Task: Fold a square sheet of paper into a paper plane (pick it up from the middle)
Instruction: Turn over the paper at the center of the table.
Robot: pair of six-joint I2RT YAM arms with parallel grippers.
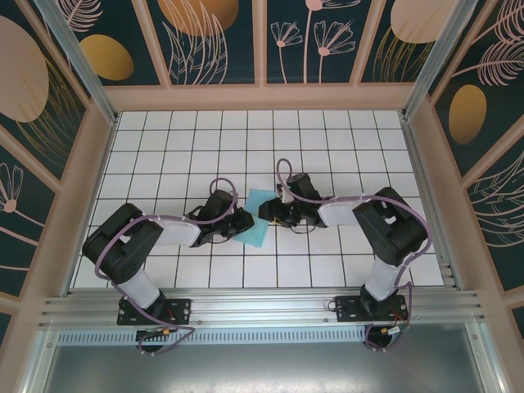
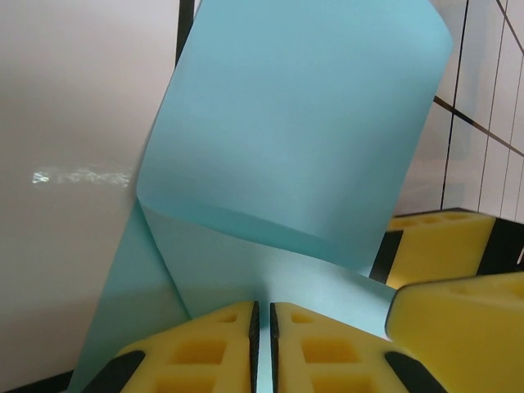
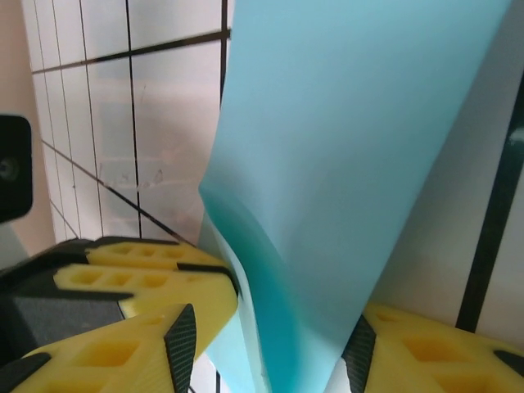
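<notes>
You have the square sheet of paper near the middle of the white grid table, sitting between the two grippers, which meet there from either side. Your left gripper comes in from the left and touches the sheet's left edge. From the left wrist, that gripper is slightly open: its yellow pads stand together with only a thin slit between them, and the light-blue paper shows through that slit from behind, so it is not clamped on the sheet. Above the pads the paper curls over into a soft rounded fold, not a sharp crease. Your right gripper comes in from the right, and its yellow fingers also show at the right side of the left wrist view, just beside the fold. From the right wrist, your right gripper stands about half open, with one finger on each side of the paper. The sheet rises up between them with clear space on both sides, so nothing is clamped there.
</notes>
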